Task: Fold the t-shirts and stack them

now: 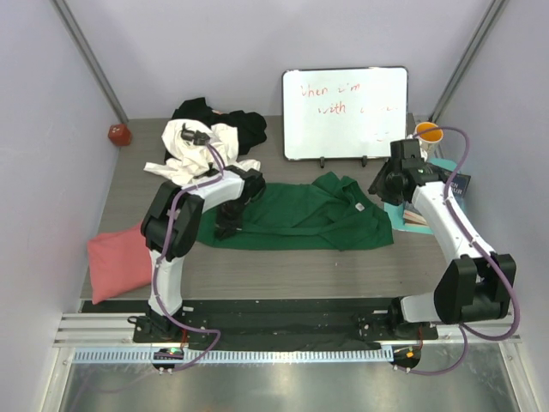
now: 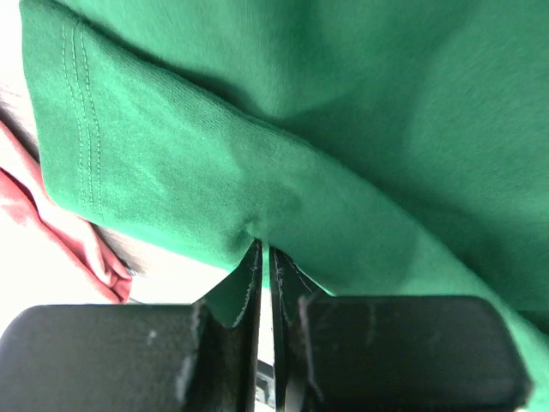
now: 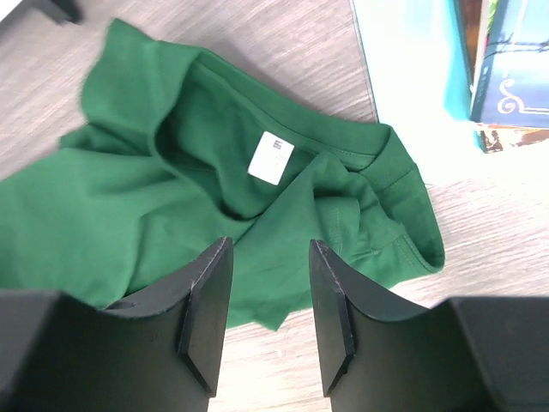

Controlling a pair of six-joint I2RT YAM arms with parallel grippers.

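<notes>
The dark green t-shirt (image 1: 300, 215) lies spread and rumpled across the middle of the table. My left gripper (image 1: 228, 223) is at its left edge, and in the left wrist view it (image 2: 266, 251) is shut on a fold of the green cloth (image 2: 326, 129). My right gripper (image 1: 381, 187) hovers open and empty over the shirt's right end. The right wrist view shows it (image 3: 270, 251) above the green shirt (image 3: 129, 197), near the collar and white label (image 3: 271, 156). The white t-shirt (image 1: 193, 146) and the black t-shirt (image 1: 244, 127) lie heaped at the back left. The salmon pink t-shirt (image 1: 118, 260) lies at the front left.
A whiteboard (image 1: 345, 113) stands at the back. A small red ball (image 1: 118, 134) sits at the far left. An orange mug (image 1: 429, 132), a teal mat (image 1: 400, 213) and a stack of books are on the right. The mat also shows in the right wrist view (image 3: 403, 77).
</notes>
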